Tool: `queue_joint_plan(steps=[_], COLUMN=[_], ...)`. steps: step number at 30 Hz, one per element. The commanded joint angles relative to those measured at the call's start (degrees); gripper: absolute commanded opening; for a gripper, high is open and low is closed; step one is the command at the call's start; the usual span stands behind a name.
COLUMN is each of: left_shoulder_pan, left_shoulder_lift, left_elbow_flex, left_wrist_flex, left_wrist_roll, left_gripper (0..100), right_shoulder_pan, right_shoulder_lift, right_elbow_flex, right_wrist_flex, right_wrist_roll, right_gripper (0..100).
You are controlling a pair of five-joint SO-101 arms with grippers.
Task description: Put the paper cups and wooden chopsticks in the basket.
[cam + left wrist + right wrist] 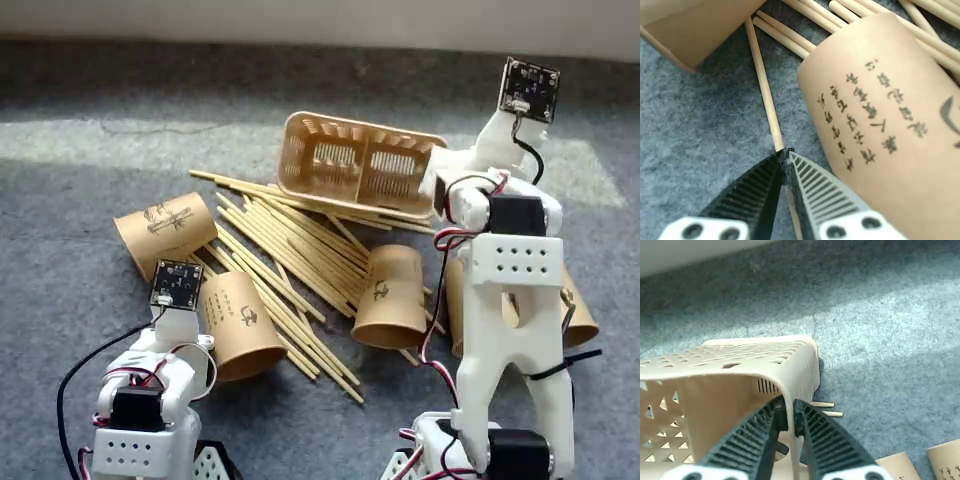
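Left gripper (786, 156): your jaws are shut on nothing, one chopstick (764, 85) lying by their tips.
Right gripper (789, 412): clamped on the rim of the tipped basket (740, 365), whose interior is cut off.
Paper cups (390, 297): lying among loose chopsticks (290, 255), one half hidden behind your right arm (510, 300).

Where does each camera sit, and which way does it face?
High view: overhead, facing down at grey carpeted table; left arm, right arm visible.
Left wrist view: wrist-mounted, facing tan paper cup; left gripper is shut on nothing, by thin wooden chopstick.
Right wrist view: wrist-mounted, facing beige slotted plastic basket; right gripper clamps its rim.
Shared: basket, in high and right wrist views.
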Motion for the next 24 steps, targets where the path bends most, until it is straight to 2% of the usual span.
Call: queue_joint_plan(steps=[1, 9, 15, 18, 24], left_shoulder_pan=[-0.13, -0.13, -0.13, -0.13, -0.13], left_shoulder_lift=[-0.57, -0.57, -0.57, -0.57, -0.57], left_elbow_flex=[1.10, 1.10, 1.10, 1.10, 1.10], left_wrist_flex=[0.26, 0.26, 0.26, 0.26, 0.26], left_wrist_roll=[-0.44, -0.44, -0.44, -0.44, -0.44], left_gripper=[1, 1, 1, 1, 1], right_shoulder_pan=[0.40, 0.13, -0.92, -1.45, -4.53], right_shoulder_lift=[4.00, 15.25, 20.35, 21.41, 21.23], right_elbow_flex=[-7.43, -22.73, -27.74, -29.58, -30.29], right_wrist_flex=[4.44, 10.42, 10.42, 10.07, 10.07], right_wrist_roll=[-0.70, -0.35, -0.35, -0.09, 6.33], right_gripper=[0.5, 1.3, 16.4, 18.7, 18.7])
